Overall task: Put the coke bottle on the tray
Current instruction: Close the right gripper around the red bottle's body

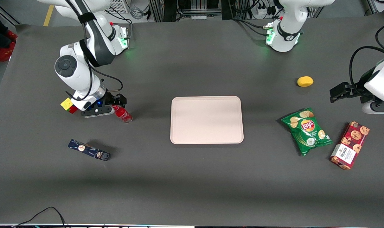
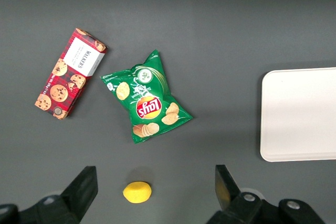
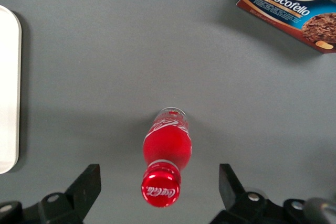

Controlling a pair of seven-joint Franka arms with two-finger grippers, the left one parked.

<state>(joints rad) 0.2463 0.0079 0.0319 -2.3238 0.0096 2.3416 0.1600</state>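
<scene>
The coke bottle (image 1: 122,114), small and red with a red cap, stands on the dark table toward the working arm's end. In the right wrist view the bottle (image 3: 167,150) shows from above, its cap between the two fingers. My right gripper (image 1: 115,106) is open just above the bottle's top, with its fingers spread wide on either side of the cap and not touching it (image 3: 159,183). The pale pinkish-beige tray (image 1: 206,119) lies empty at the table's middle, well apart from the bottle. Its edge also shows in the right wrist view (image 3: 8,87).
A dark blue oblong box (image 1: 88,150) lies nearer the front camera than the bottle. A colored cube (image 1: 68,105) sits beside my wrist. Toward the parked arm's end lie a yellow lemon (image 1: 305,81), a green chips bag (image 1: 307,130) and a red cookie box (image 1: 350,145).
</scene>
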